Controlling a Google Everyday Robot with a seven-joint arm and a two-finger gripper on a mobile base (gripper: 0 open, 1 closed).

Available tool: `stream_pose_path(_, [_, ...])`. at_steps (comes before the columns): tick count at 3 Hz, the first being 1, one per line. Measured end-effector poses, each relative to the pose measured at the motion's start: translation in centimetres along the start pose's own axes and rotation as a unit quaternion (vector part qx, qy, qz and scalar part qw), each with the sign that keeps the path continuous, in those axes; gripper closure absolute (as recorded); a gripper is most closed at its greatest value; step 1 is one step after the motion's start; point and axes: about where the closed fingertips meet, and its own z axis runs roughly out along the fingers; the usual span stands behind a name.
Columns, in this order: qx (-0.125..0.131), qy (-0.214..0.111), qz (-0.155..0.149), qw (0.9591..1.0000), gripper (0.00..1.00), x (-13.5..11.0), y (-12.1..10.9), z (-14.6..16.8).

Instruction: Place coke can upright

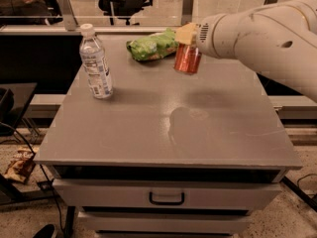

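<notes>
The coke can [187, 59], red-orange, hangs nearly upright in my gripper [186, 37], which is shut on its top end. The can is held above the back part of the grey cabinet top [148, 123], just right of the green chip bag [152, 45]. Its shadow falls on the top near the middle. My white arm [262, 36] reaches in from the right.
A clear water bottle [95, 63] stands upright at the back left of the cabinet top. A drawer with a handle [166, 199] is below the front edge. A glass partition and office chairs are behind. Litter lies on the floor at the left.
</notes>
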Motion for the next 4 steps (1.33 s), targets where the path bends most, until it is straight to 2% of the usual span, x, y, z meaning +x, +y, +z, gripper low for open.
stream_pose_path(1, [0.027,0.035,-0.048,0.9979,1.00,0.3,-0.8,-0.2])
stream_pose_path(2, [0.056,0.068,-0.093,0.9918,1.00,0.3,-1.9,-0.3])
stream_pose_path(3, [0.082,0.085,-0.127,0.9848,1.00,-0.6,-2.5,-0.2])
stream_pose_path(4, [0.096,0.088,-0.173,0.9762,1.00,-2.1,-2.1,-0.5])
